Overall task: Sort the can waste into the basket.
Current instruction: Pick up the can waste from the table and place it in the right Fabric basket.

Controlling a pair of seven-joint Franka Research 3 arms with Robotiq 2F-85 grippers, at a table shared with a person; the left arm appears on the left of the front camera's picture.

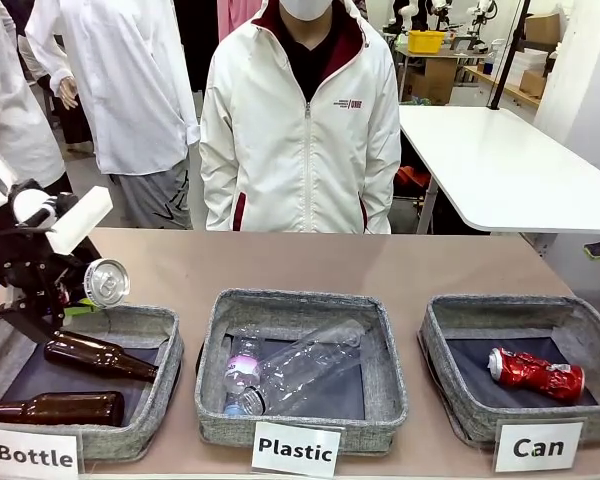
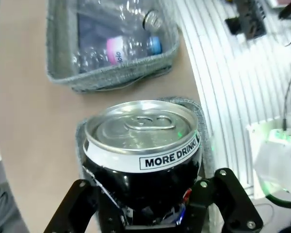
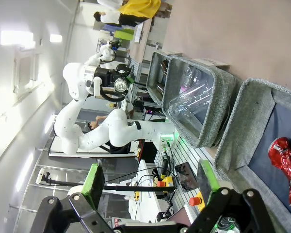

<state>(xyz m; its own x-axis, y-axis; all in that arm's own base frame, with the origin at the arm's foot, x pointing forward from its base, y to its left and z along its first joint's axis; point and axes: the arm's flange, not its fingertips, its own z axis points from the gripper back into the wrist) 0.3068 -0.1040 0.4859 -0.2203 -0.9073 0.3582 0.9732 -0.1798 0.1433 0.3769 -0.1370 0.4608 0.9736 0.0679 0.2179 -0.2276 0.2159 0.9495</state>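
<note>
**Black can lifted at the left, red can lying in the Can basket**

The Can basket [image 1: 450, 330], far to the right of the left gripper [image 1: 75, 290], is holding the red can [image 1: 536, 374]. The Plastic basket [image 1: 220, 340] is holding clear bottles [image 1: 290, 370]; the Bottle basket [image 1: 150, 320], directly below that gripper, brown bottles [image 1: 98, 357]. The left gripper is clamping the black can [image 2: 143, 165], tilted. The right gripper [image 3: 150, 187] is standing with fingers apart, holding nothing.

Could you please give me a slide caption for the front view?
Left gripper holds the black can above the Bottle basket; the red can lies in the Can basket.
</note>
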